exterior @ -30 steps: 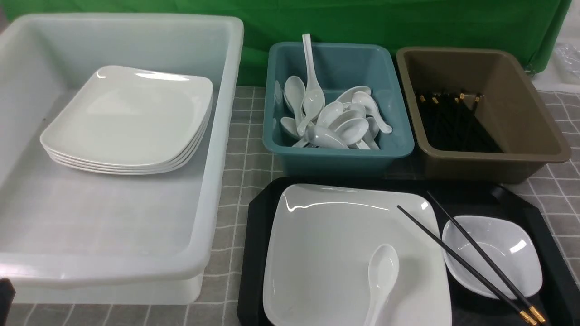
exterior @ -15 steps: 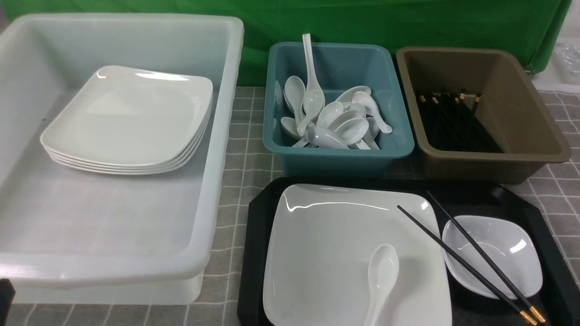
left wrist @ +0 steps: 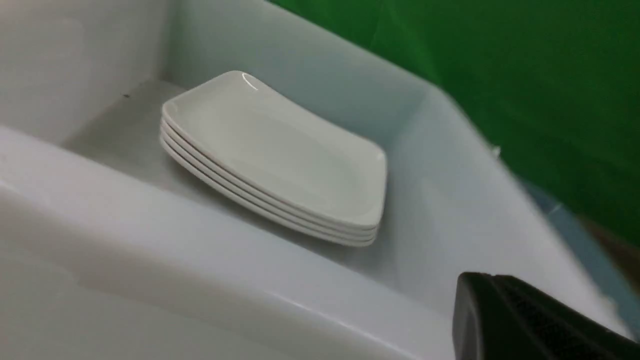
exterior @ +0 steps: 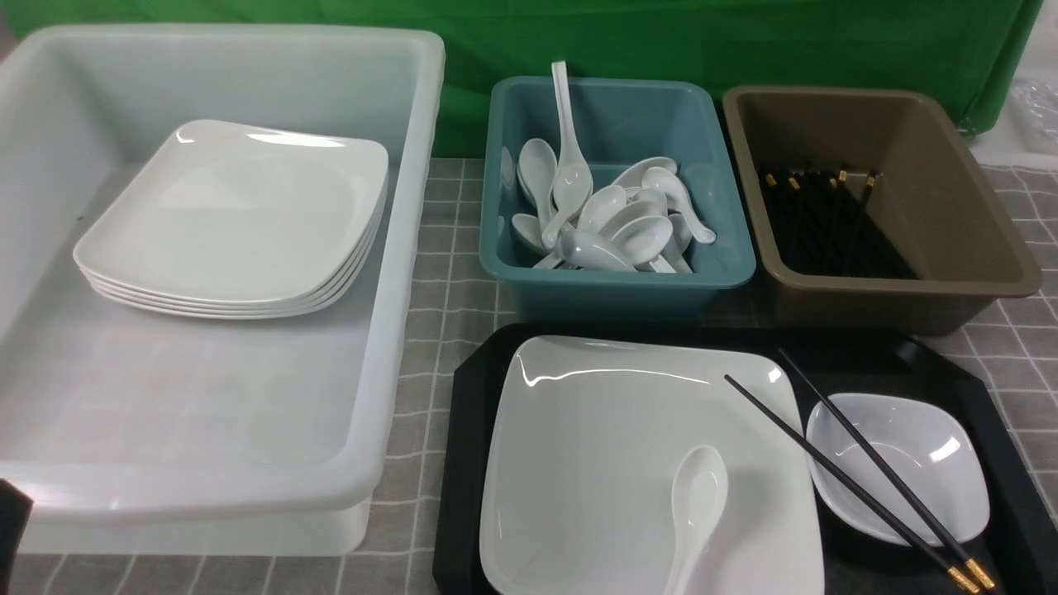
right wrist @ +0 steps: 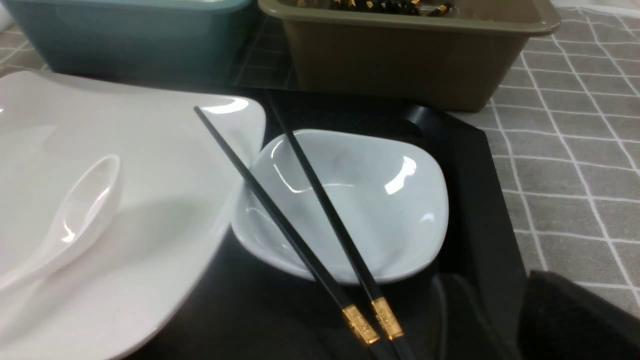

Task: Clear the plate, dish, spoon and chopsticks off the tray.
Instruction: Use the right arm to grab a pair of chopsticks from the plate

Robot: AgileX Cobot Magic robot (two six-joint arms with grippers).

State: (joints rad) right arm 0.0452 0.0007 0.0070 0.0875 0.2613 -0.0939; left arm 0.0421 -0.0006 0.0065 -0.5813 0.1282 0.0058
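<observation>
Currently, we are keeping our left gripper [left wrist: 472,320] shut and empty, near the white tub [exterior: 207,487]; our right gripper [right wrist: 495,320] is standing partly open, holding nothing. On the black tray [exterior: 467,463], we are seeing the spoon [exterior: 698,496] lying on the plate [exterior: 595,463], and the chopsticks [exterior: 876,487] crossing the dish [exterior: 934,446] beside it.

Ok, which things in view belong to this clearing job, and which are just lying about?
Part of the job:
- plate
- small dish
- spoon
- chopsticks
- tray

Just lying about:
- green cloth
- checked cloth

Likely destinations, though unnamed: white tub, teal tub, brown tub
</observation>
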